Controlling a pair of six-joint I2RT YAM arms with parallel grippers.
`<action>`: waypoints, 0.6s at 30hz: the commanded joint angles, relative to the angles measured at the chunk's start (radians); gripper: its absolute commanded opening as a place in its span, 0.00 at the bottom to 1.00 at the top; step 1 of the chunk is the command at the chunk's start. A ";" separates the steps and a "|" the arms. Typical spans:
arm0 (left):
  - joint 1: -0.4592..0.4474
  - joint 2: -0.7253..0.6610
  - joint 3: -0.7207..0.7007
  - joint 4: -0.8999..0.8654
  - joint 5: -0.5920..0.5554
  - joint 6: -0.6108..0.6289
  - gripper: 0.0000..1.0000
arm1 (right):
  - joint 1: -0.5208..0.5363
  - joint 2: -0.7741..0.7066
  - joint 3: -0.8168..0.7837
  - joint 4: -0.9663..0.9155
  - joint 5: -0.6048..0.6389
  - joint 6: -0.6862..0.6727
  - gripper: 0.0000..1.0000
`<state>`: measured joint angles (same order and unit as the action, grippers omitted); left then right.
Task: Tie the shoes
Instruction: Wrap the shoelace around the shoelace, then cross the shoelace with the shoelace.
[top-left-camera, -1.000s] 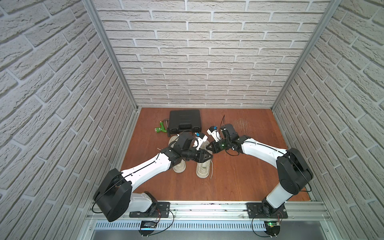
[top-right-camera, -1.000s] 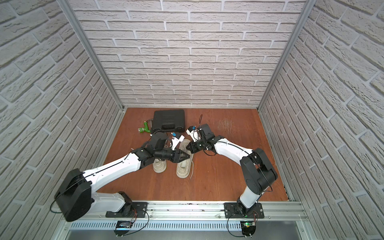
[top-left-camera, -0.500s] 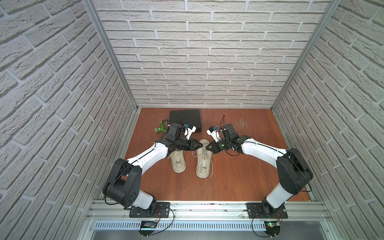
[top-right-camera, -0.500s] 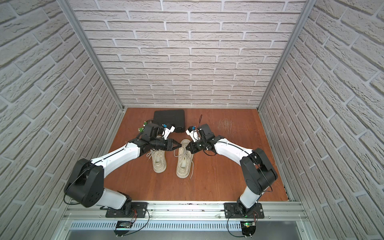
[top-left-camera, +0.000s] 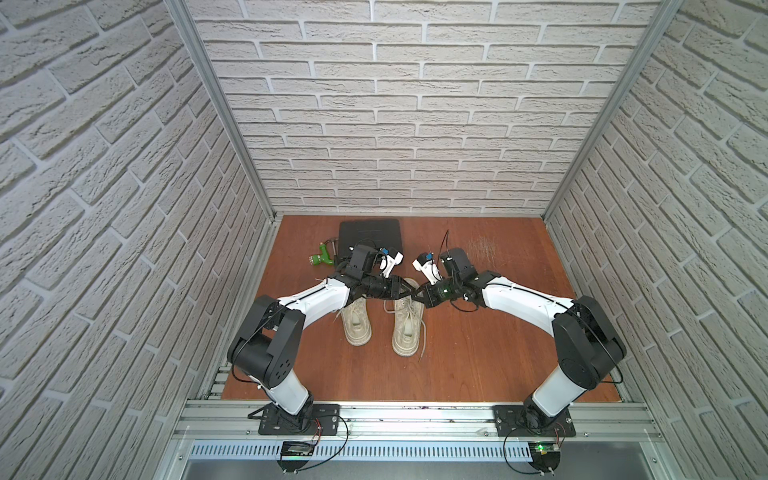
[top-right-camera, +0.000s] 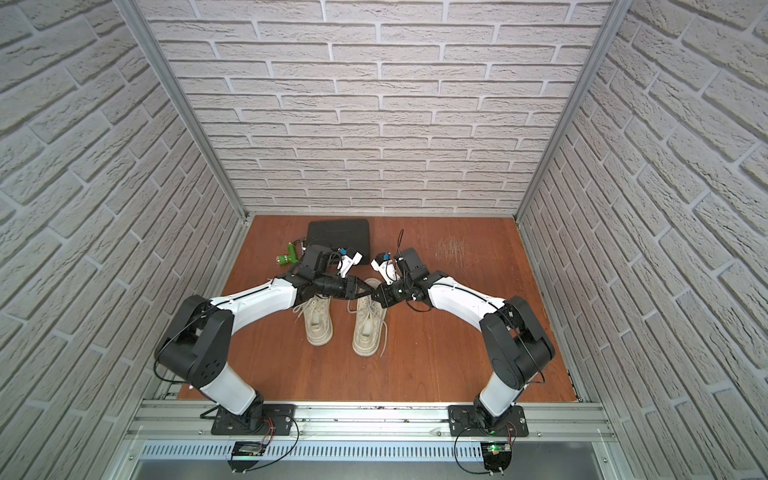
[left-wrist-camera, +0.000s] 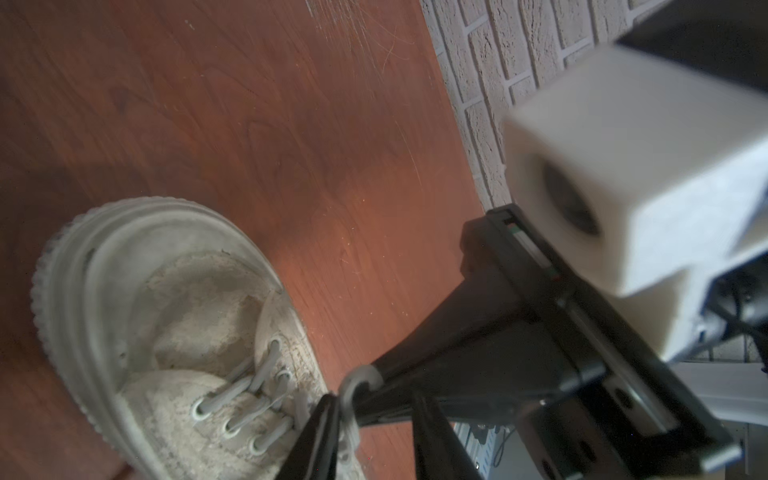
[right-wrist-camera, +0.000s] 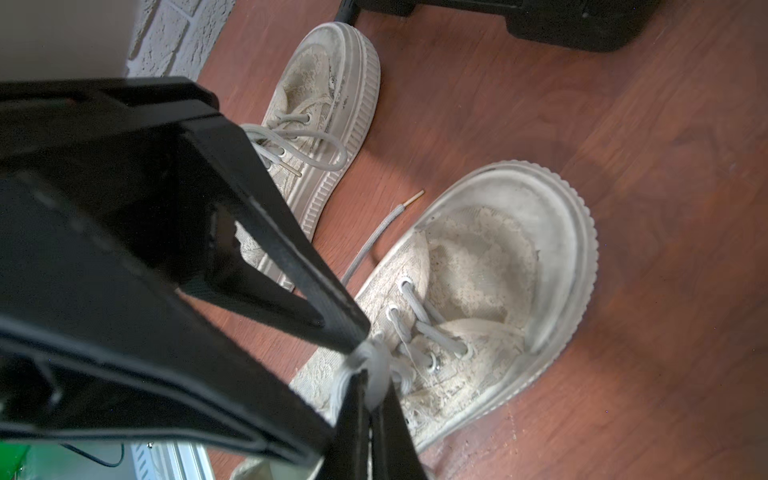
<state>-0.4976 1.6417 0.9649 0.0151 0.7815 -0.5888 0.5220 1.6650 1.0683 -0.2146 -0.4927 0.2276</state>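
Observation:
Two worn beige shoes stand side by side on the wooden floor, the left shoe (top-left-camera: 356, 322) (top-right-camera: 318, 322) (right-wrist-camera: 332, 83) and the right shoe (top-left-camera: 407, 330) (top-right-camera: 368, 328) (left-wrist-camera: 166, 311) (right-wrist-camera: 498, 270). Both grippers meet over the right shoe's laced part. My right gripper (top-left-camera: 420, 289) (top-right-camera: 376, 292) (right-wrist-camera: 370, 388) is shut on a cream lace (right-wrist-camera: 374, 365) (left-wrist-camera: 359, 380) of that shoe. My left gripper (top-left-camera: 409, 291) (top-right-camera: 368, 286) (left-wrist-camera: 374, 401) stands open, its jaws either side of the right gripper's tip and the pinched lace. Another lace end (right-wrist-camera: 390, 216) lies on the floor between the shoes.
A black case (top-left-camera: 370, 237) (top-right-camera: 338, 235) lies at the back, just behind the left wrist. A green tool (top-left-camera: 322, 259) (top-right-camera: 286, 257) lies left of it. Brick walls close in three sides. An aluminium rail (top-left-camera: 415, 411) runs along the front.
My left arm has shifted a little toward the back, and its gripper has moved back to the right gripper's tip. The right arm has held still, shut on the lace.

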 joint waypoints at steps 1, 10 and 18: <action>-0.004 0.013 0.031 0.046 -0.016 -0.003 0.38 | 0.010 -0.014 0.013 0.033 -0.027 -0.014 0.03; -0.007 0.025 0.030 0.078 -0.007 -0.016 0.33 | 0.012 -0.010 0.013 0.040 -0.038 -0.012 0.03; -0.007 0.031 0.029 0.083 -0.002 -0.014 0.16 | 0.013 -0.012 0.013 0.037 -0.036 -0.013 0.03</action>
<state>-0.4999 1.6623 0.9764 0.0559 0.7685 -0.6052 0.5285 1.6650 1.0683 -0.2123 -0.5140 0.2276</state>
